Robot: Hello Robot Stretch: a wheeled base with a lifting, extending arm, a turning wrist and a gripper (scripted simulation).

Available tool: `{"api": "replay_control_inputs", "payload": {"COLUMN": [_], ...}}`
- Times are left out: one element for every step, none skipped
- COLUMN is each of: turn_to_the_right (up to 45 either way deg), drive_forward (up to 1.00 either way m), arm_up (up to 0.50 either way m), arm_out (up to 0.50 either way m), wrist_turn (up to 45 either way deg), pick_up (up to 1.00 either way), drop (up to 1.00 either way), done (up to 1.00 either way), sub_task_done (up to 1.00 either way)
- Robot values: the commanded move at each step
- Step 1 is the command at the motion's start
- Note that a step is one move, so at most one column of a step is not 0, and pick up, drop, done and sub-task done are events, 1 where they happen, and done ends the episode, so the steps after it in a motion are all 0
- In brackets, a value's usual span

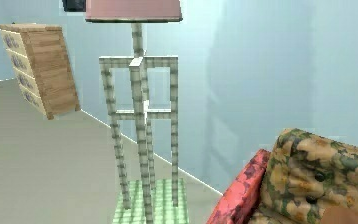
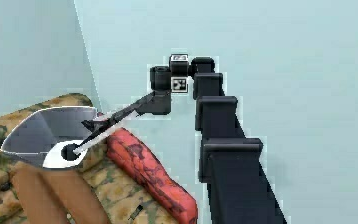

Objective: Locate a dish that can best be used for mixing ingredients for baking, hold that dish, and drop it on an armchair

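Observation:
A wide grey bowl (image 2: 42, 138) sits tilted at the far end of my gripper (image 2: 77, 150), whose thin fingers (image 2: 117, 120) slant down to it from the dark gripper body. Right behind and under the bowl is a floral armchair (image 2: 99, 180) with a red cushion (image 2: 152, 172). I cannot tell whether the gripper holds the bowl or whether the bowl rests on the chair. The arm (image 2: 222, 140) reaches out along the pale blue wall. The same armchair (image 1: 319, 172) and its red cushion (image 1: 243, 188) show at the forward view's lower right.
A tall floor lamp with a pale grey chequered frame (image 1: 139, 110) and a dusty pink shade (image 1: 133, 9) stands straight ahead, close to the armchair. A wooden chest of drawers (image 1: 42, 70) stands against the wall at the left. Beige floor (image 1: 37, 170) lies open at the lower left.

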Motion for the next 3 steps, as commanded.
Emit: {"api": "replay_control_inputs", "payload": {"turn_to_the_right": [0.0,0.0,0.0], "drive_forward": [0.0,0.0,0.0], "arm_up": [-0.38,-0.32,0.0], "arm_out": [0.0,0.0,0.0], "wrist_turn": [0.0,0.0,0.0], "pick_up": [0.0,0.0,0.0], "drop": [0.0,0.0,1.0], "done": [0.0,0.0,0.0], "sub_task_done": [0.0,0.0,0.0]}}
